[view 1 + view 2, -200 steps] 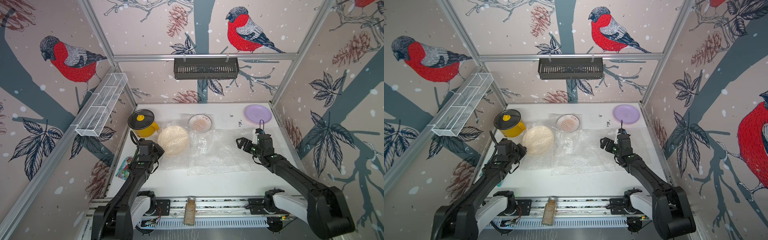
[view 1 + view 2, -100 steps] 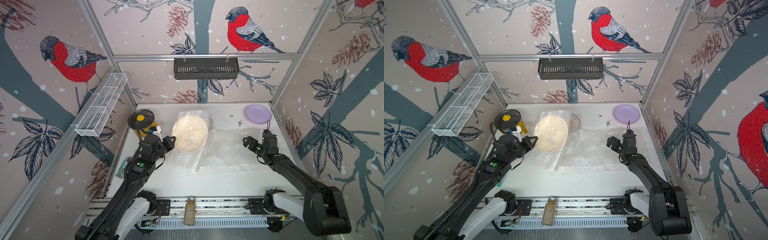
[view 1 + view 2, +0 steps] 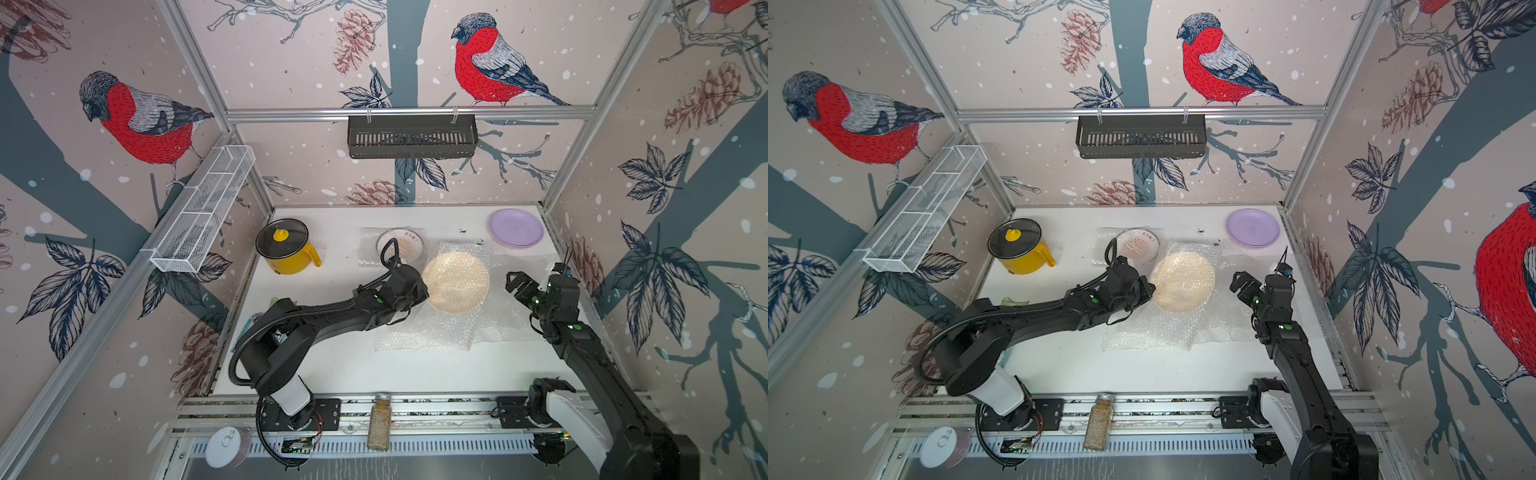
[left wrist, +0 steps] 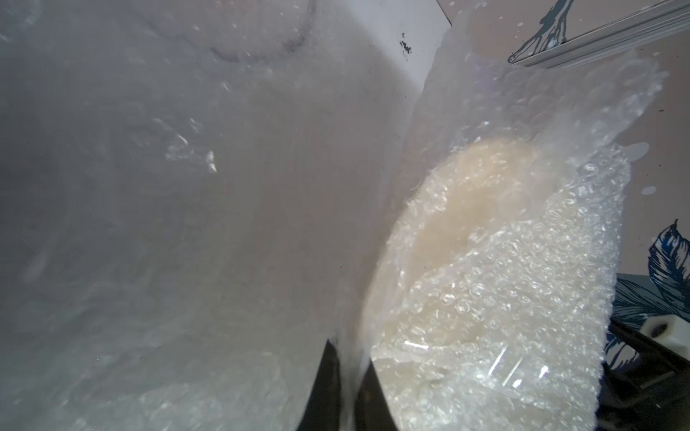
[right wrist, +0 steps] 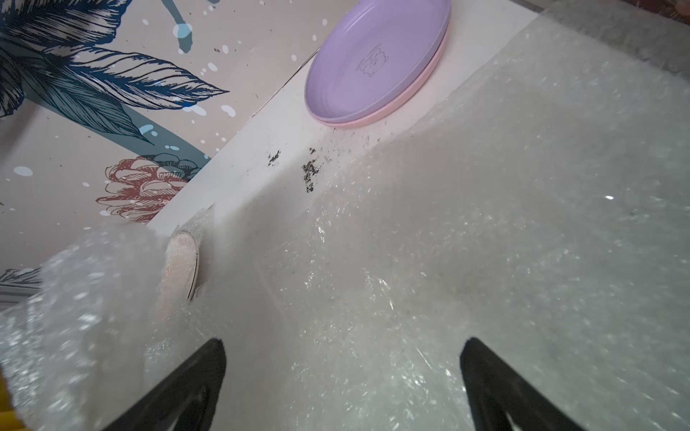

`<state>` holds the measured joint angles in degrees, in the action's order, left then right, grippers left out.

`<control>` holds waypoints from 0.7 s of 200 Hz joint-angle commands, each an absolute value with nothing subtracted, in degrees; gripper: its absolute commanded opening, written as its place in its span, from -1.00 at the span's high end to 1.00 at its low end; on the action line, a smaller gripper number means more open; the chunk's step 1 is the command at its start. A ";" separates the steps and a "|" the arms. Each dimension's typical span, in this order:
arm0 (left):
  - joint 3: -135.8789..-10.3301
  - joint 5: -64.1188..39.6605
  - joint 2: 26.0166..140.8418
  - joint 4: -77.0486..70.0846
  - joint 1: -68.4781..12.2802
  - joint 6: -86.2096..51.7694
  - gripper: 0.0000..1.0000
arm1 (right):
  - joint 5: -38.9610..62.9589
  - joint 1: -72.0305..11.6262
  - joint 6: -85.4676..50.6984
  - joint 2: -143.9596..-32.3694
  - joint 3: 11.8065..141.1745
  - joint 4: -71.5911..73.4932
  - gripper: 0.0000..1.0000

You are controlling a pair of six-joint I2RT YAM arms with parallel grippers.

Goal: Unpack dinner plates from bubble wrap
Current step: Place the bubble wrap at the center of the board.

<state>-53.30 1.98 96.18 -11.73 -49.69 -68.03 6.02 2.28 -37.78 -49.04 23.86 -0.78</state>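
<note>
the left fingers [image 4: 328, 392] are pressed together on a fold of bubble wrap [image 4: 522, 298] at the rim of the cream plate [image 3: 456, 281]. they hold that plate, tilted and seemingly clear of the table [image 3: 374, 374], over the middle of it. the plate is wrapped all round, and more loose sheets [image 3: 424, 332] lie flat beneath it. the right fingers [image 5: 194, 380] are spread wide and empty. they hover above the sheet near the right edge, apart from the plate.

at the far right corner the lilac plate [image 3: 515, 227] sits bare on top of the pink plate [image 5: 377, 118]. the sunburst plate [image 3: 402, 245] lies near the far edge with a sheet around it. i cannot tell whether that sheet covers it.

the main danger is the grip. a narrow pinch at one rim, through slick plastic, carries the whole plate. if the pinch has mostly wrap and little rim, the plate could slide out of its sleeve. it would fall onto the table or clip the sunburst plate just behind it.

a pull by the right fingers on the far side of the wrap would load the same pinch and could twist the plate loose. if they close on plate as well as plastic, nothing peels. the loose sheets below could also snag and be dragged along, and the left wrist view is largely fogged by wrap.
</note>
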 commanded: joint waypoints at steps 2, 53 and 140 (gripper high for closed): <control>-55.65 6.68 100.17 -16.99 -50.59 -74.33 1.00 | 4.60 1.95 -38.07 -47.92 23.12 0.13 -0.98; -60.27 9.19 108.81 -14.98 -51.86 -79.44 1.00 | 4.57 -1.15 -37.21 -50.92 24.42 0.47 -0.98; -58.44 6.84 106.04 -16.83 -52.38 -78.63 -0.01 | 3.26 -4.12 -36.53 -53.96 25.66 0.36 -0.98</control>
